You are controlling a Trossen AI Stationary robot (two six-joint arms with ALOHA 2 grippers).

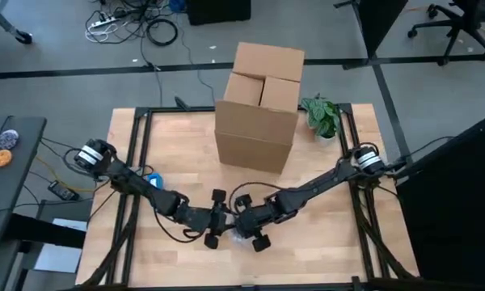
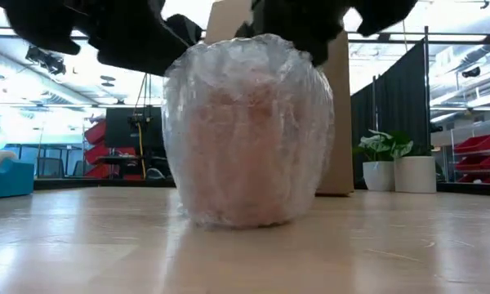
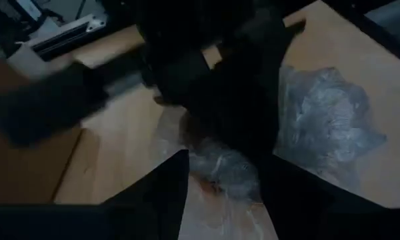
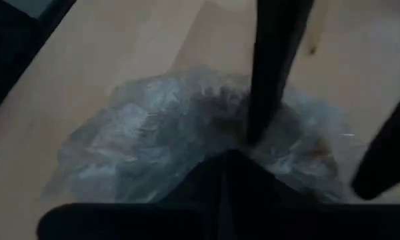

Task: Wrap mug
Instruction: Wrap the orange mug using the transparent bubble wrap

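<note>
At the counter's (image 1: 323,259) 6 o'clock edge, left hand (image 1: 213,226) and right hand (image 1: 253,230) meet over the bubble-wrapped mug (image 2: 247,131); finger spread: cannot tell. Wrap looks soft and slippery, mug likely fragile. Grip the gathered top.

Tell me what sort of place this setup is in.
Probably a robotics lab or workshop in an open office-like hall. Cables lie loose on the grey floor, an office chair stands near the wooden table, and red storage bins on shelving show under a bare ceiling behind.

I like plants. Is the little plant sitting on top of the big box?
No, the plant stands on the table beside the box.
</note>
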